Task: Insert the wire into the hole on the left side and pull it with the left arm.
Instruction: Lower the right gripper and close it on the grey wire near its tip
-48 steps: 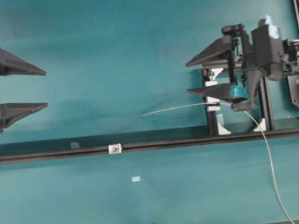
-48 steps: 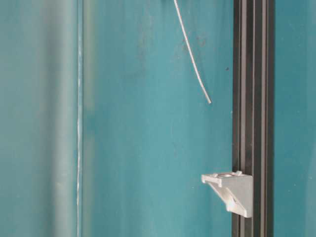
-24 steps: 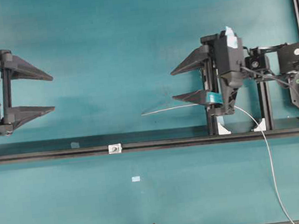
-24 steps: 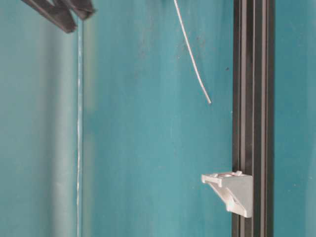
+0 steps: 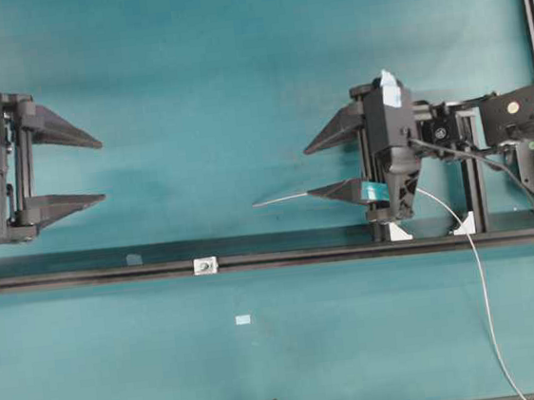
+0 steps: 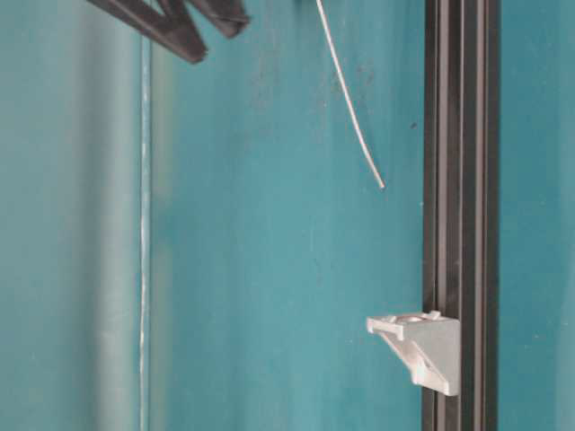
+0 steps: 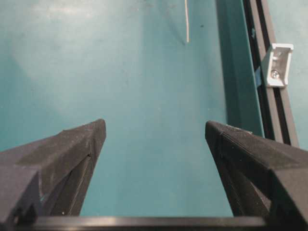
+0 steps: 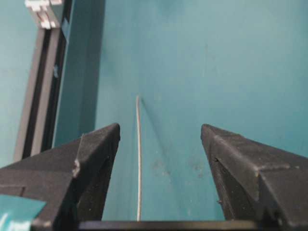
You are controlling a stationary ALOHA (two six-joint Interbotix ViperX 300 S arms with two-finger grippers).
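Hovering over the loose wire

Overhead: right gripper [image 5: 309, 169] spread above the wire [image 5: 286, 198]; left gripper [image 5: 101, 167] spread, far off; bracket [image 5: 203, 265] on the rail [image 5: 349, 252]

Right wrist: wire lies between the fingers [image 8: 91, 149], untouched

Table-level: wire tip short of the bracket

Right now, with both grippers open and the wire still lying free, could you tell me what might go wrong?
1. The wire is thin and appears to lie flat; the right gripper straddles it off-centre, so closing may miss it.
2. The hole's bracket is tiny, and the wire's free end curves, so threading may fail.
3. The left gripper waits far away.
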